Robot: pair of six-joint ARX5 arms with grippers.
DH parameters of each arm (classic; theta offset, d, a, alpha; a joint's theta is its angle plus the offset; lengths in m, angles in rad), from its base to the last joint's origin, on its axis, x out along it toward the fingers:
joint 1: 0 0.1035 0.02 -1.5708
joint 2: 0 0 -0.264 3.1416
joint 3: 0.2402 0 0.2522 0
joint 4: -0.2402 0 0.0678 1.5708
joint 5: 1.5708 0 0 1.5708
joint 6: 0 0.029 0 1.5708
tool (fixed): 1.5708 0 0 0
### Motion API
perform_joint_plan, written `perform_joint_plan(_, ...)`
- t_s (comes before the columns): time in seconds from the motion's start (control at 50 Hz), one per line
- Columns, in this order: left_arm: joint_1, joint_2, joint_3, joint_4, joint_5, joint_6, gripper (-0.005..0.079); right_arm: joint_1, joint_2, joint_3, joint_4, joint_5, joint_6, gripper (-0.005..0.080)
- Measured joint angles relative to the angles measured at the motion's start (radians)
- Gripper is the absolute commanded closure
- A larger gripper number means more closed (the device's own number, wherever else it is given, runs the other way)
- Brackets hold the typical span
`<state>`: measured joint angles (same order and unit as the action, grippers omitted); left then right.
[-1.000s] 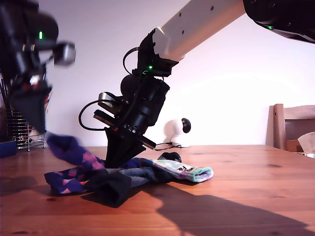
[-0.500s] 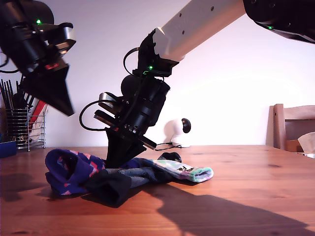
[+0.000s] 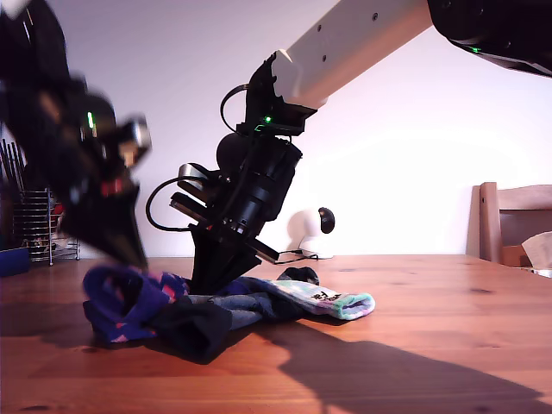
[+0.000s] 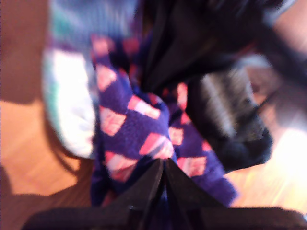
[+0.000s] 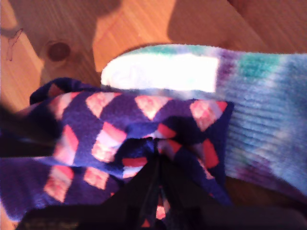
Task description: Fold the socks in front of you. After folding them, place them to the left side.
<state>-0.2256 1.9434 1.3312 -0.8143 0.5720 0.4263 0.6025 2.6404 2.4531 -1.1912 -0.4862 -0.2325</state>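
Note:
Three socks lie in a heap on the wooden table (image 3: pixel 414 345). The navy-purple sock (image 3: pixel 121 304) with pink blocks is folded over itself at the exterior view's left. A black sock (image 3: pixel 195 328) lies in front of it, and a pastel tie-dye sock (image 3: pixel 332 302) stretches toward the exterior view's right. My first gripper (image 3: pixel 134 256), blurred, is down at the navy sock's top, its fingers together (image 4: pixel 163 163) against the fabric. My second gripper (image 3: pixel 207 281) stands steeply over the heap's middle, shut on a puckered bit of the navy sock (image 5: pixel 158 143), with the tie-dye sock (image 5: pixel 259 96) beside it.
A wire rack (image 3: pixel 39 226) with dark utensils and a blue object (image 3: pixel 12 260) stand at the exterior view's far left. A small white round device (image 3: pixel 307 229) sits behind the heap. A wooden chair (image 3: pixel 516 222) is at the exterior view's right edge.
My first gripper carried the navy sock's end over onto itself, let go and rose, and has now dropped back down onto the folded sock. My second gripper has hardly moved.

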Motion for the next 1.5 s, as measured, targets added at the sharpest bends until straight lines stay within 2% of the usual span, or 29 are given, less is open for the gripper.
perform_joint_plan(0.16, 0.000, 0.023, 0.000, 0.020, 0.022, 0.019, 0.0764, 0.000, 0.000, 0.000, 0.002, 0.000, 0.022, 0.0764)
perform_joint_plan(0.3, -0.002, 0.043, 0.000, 0.045, -0.050, 0.024, 0.0764, 0.000, 0.000, 0.000, 0.001, 0.000, 0.025, 0.0764)
perform_joint_plan(0.52, -0.002, 0.056, -0.029, 0.080, -0.081, 0.043, 0.0764, -0.001, 0.006, 0.054, -0.033, 0.006, 0.050, 0.0757)
perform_joint_plan(0.58, -0.002, 0.055, -0.037, 0.090, -0.087, 0.046, 0.0764, -0.005, 0.006, 0.078, -0.038, 0.007, 0.051, 0.0717)
perform_joint_plan(0.72, -0.002, 0.054, -0.040, 0.094, -0.101, 0.048, 0.0764, -0.013, 0.006, 0.125, -0.035, 0.025, 0.051, 0.0515)
perform_joint_plan(0.78, -0.002, 0.054, -0.040, 0.093, -0.105, 0.048, 0.0764, -0.013, 0.006, 0.130, -0.035, 0.047, 0.050, 0.0480)
perform_joint_plan(0.94, -0.005, 0.048, -0.040, 0.085, -0.136, 0.054, 0.0764, -0.021, 0.006, 0.130, -0.039, 0.130, 0.027, 0.0480)
perform_joint_plan(1.1, -0.010, 0.041, -0.040, 0.074, -0.168, 0.061, 0.0764, -0.021, 0.006, 0.130, -0.034, 0.146, 0.002, 0.0459)
perform_joint_plan(1.5, -0.008, 0.041, -0.040, 0.077, -0.172, 0.064, 0.0764, -0.026, 0.006, 0.130, -0.107, 0.063, -0.006, 0.0452)
